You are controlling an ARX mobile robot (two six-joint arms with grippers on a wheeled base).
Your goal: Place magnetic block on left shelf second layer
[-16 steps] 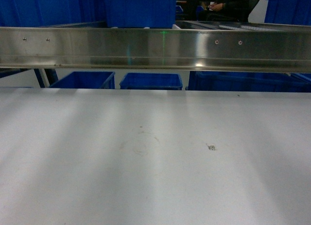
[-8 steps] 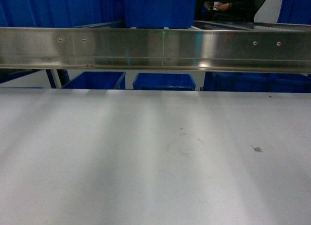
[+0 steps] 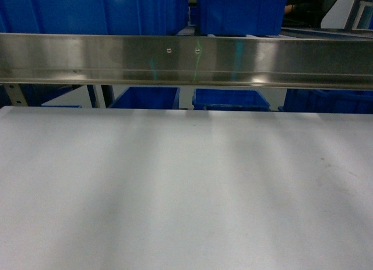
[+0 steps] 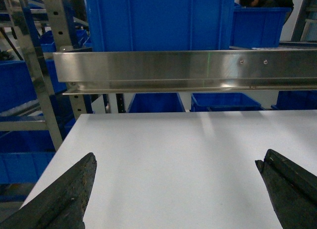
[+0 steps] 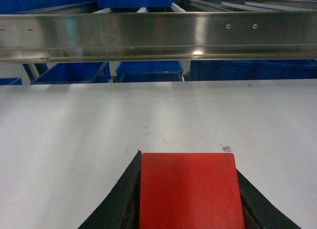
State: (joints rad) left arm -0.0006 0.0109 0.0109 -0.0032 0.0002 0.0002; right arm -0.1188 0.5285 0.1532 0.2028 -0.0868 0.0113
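The small bright red magnetic block (image 5: 190, 189) with plain faces sits clamped between the two dark fingers of the right gripper (image 5: 190, 199), one finger pressed against each side of it. It hangs above the flat white tabletop (image 5: 74, 140), close to the near edge of the right wrist view.

The left gripper (image 4: 178, 189) is spread wide, its dark fingers (image 4: 64, 199) apart at the lower corners of the left wrist view, with nothing between them but bare tabletop.

Beyond the far edge of the tabletop runs a long shiny stainless-steel rail (image 3: 186, 60) of the rack, with a pair of small screws near its middle in the head view. Large blue plastic bins (image 3: 239, 10) stand on the tier above the rail, and more blue bins (image 3: 230, 99) show below it, behind the table's far edge. In the left wrist view, a perforated steel upright post (image 4: 59, 21) stands at the left end of the rail, with further blue bins (image 4: 20, 80) on the tiers to its left. White rollers (image 5: 143, 10) show on the track behind the rail in the right wrist view. Neither gripper appears in the head view.
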